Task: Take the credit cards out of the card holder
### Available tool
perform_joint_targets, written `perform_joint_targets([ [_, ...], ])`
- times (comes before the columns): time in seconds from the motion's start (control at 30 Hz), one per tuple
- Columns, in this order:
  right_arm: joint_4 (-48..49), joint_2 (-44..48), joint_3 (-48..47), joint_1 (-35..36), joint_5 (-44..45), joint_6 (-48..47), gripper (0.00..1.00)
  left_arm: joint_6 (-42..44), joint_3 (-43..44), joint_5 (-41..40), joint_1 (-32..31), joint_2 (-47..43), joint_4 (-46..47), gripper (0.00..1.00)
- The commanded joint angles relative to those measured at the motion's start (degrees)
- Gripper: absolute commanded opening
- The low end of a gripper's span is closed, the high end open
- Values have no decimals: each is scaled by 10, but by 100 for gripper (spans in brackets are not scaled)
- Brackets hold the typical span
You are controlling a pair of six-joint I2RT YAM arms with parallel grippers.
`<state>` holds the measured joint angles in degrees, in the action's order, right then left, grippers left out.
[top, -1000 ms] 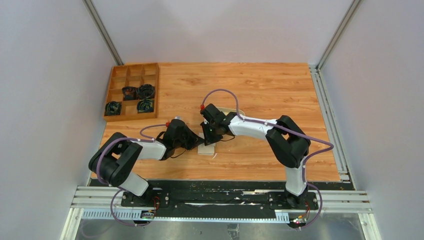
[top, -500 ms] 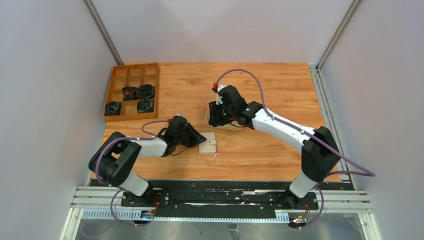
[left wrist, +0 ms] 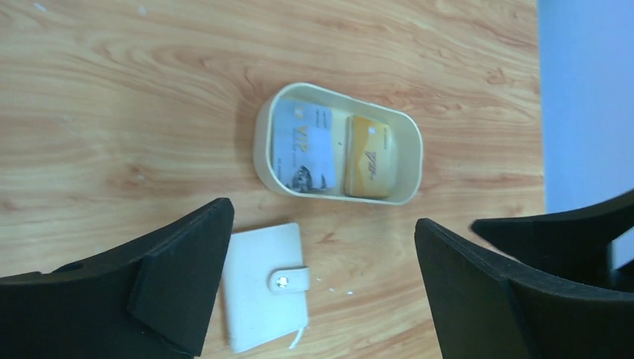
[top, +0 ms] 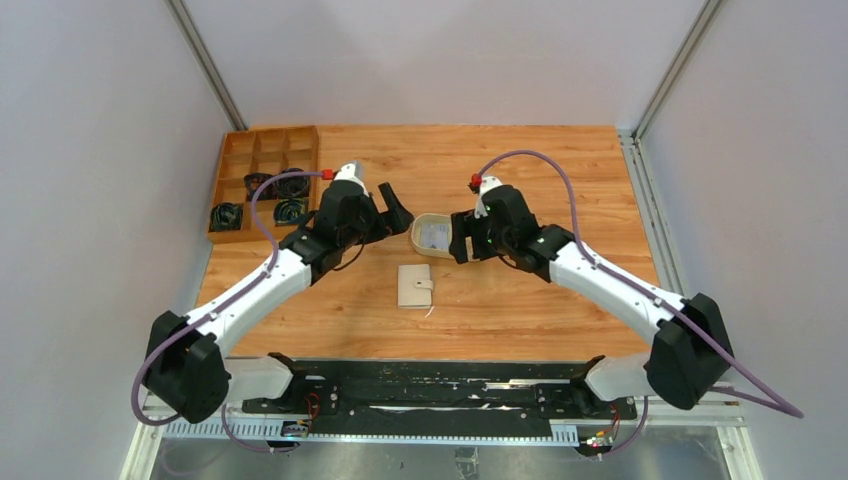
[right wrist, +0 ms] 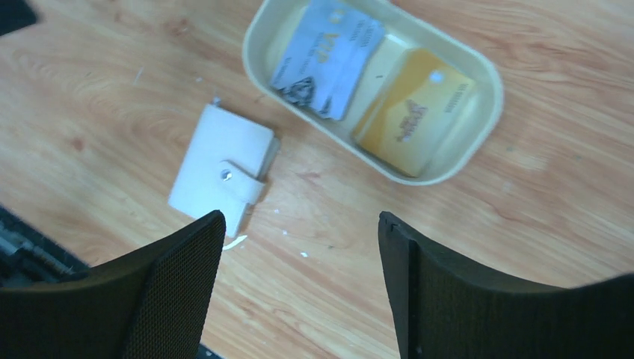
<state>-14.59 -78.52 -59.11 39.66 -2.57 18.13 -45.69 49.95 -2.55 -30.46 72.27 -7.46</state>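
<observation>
The card holder lies shut on the table, its snap tab fastened, and nothing touches it. It also shows as a cream wallet in both wrist views. Two credit cards lie in the oval cream tray beyond it: a whitish card and a yellow-orange card. My left gripper hovers left of the tray, open and empty. Over the tray's right part, my right gripper is open and empty too.
A wooden divided box at the far left holds several dark coiled items. The tray's rim stands a little beyond the wallet. Metal frame posts and grey walls border the table.
Both grippers have opened and drawn away from the card holder. The left arm swung far and up; the right moved over the tray's right part. The card holder stays on the table.
</observation>
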Motion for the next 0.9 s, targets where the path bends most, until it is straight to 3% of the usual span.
perform_joint_targets([
  [0.0, 17, 57, 35, -20, 86, -3, 79, 138, 21, -69, 6, -34, -93, 100],
  [0.17, 11, 87, 62, -22, 242, 22, 84, 167, -14, -39, 88, -87, -82, 100],
  [0.33, 10, 99, 68, -21, 315, 19, 90, 209, -32, -46, 140, -138, -101, 100],
  [0.87, -18, 52, 32, -22, 338, 44, 90, 238, -29, -61, 162, -178, -129, 100],
])
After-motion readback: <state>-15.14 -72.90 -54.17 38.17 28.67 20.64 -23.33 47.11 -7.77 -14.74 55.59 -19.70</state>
